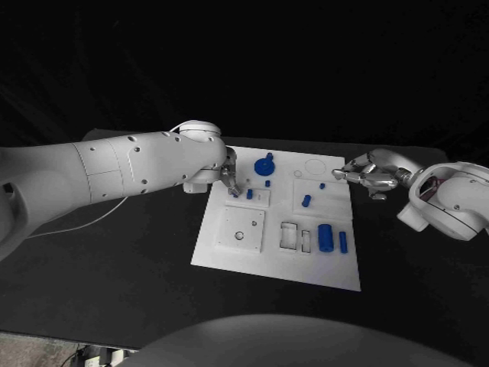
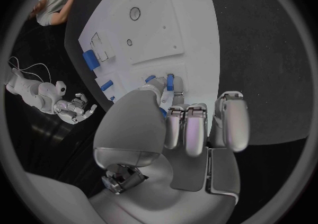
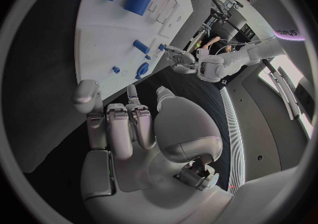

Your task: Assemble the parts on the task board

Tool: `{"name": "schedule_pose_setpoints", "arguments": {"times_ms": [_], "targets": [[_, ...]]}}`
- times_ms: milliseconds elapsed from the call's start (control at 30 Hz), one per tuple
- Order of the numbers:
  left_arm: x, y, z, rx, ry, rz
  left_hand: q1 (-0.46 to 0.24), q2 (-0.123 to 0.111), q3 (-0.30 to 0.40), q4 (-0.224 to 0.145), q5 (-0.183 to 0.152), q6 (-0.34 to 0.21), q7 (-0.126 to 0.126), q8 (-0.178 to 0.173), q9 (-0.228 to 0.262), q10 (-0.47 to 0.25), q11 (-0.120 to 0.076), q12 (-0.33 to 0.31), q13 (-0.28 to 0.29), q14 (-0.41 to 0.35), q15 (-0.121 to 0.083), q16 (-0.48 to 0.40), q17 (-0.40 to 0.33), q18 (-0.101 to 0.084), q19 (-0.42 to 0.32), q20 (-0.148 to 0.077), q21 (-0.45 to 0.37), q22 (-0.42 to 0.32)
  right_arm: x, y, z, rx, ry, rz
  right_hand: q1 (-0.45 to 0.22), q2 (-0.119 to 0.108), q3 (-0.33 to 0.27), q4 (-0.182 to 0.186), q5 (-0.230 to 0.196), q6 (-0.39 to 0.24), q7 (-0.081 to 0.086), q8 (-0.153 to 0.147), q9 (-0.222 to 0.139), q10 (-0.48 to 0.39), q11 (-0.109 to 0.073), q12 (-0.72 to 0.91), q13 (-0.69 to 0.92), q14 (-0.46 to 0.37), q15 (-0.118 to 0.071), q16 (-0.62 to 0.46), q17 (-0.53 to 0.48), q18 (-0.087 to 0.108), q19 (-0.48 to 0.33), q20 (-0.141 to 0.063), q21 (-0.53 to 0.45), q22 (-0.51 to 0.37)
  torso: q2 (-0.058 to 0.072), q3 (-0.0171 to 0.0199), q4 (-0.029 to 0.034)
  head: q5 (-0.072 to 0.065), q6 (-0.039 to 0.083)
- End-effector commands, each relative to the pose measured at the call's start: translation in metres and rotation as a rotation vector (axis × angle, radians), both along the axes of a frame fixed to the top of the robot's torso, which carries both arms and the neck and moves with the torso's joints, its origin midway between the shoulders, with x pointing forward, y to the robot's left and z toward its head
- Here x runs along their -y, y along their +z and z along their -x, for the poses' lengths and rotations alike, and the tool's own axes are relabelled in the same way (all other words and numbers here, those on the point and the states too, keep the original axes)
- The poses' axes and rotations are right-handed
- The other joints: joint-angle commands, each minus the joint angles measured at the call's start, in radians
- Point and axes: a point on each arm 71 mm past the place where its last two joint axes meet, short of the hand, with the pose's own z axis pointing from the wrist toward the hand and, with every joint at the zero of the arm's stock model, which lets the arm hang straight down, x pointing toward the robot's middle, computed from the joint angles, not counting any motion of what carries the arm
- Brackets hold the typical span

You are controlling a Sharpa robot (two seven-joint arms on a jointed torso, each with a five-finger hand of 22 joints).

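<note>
The white task board (image 1: 228, 248) lies in the middle of the black table. Blue parts on it are a round knobbed piece (image 1: 264, 164), a small upright peg (image 1: 249, 194), a short block (image 1: 306, 201), a thick cylinder (image 1: 325, 238) and a thin rod (image 1: 343, 242). My left hand (image 1: 229, 180) reaches over the board's far left corner. Its thumb and fingertips (image 2: 176, 98) are right at the peg (image 2: 170, 81); they most likely grip it. My right hand (image 1: 364, 177) hovers at the board's far right edge, fingers apart and holding nothing.
Two rectangular slots (image 1: 296, 236) and a round hole (image 1: 241, 235) sit in the board's near half. Black table (image 1: 112, 260) surrounds the board on all sides. A white cable (image 1: 74, 220) runs below my left arm.
</note>
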Motion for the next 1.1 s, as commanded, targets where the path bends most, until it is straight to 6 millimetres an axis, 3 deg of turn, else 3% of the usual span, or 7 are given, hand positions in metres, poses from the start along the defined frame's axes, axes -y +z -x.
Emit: {"name": "schedule_pose_setpoints", "arguments": {"times_ms": [33,1100], "targets": [[0.0026,0.0000,0.0008,0.000,-0.023,-0.015,0.006,-0.002,0.007,0.001,-0.006,-0.004,-0.004,0.005,0.001,0.102,-0.002,-0.006,0.263,0.103,-0.001,0.002,0.263,0.008,-0.009,0.000,-0.005,0.163,-0.0013,-0.0007,0.0006,-0.006,0.015,-0.001,0.000,0.010,-0.004,-0.001,0.006,0.003,-0.001,-0.005,-0.001,0.108,0.004,0.004,0.263,0.106,0.004,0.003,0.263,0.014,-0.006,-0.003,-0.005,0.111,0.000,0.0000,-0.0005,0.001,0.000],[0.0061,-0.0010,0.0027,0.004,-0.050,-0.035,0.011,-0.016,0.025,-0.013,-0.025,-0.008,-0.004,0.008,0.007,0.102,-0.002,-0.006,0.263,0.103,-0.001,0.002,0.263,0.009,-0.011,0.000,-0.010,0.163,0.0001,-0.0009,0.0007,-0.005,0.012,0.000,0.000,0.009,-0.005,-0.002,0.007,0.003,-0.001,-0.006,-0.002,0.108,0.004,0.004,0.263,0.106,0.005,0.003,0.263,0.014,-0.007,-0.003,-0.007,0.111,0.000,-0.0001,-0.0003,0.001,0.000]]}}
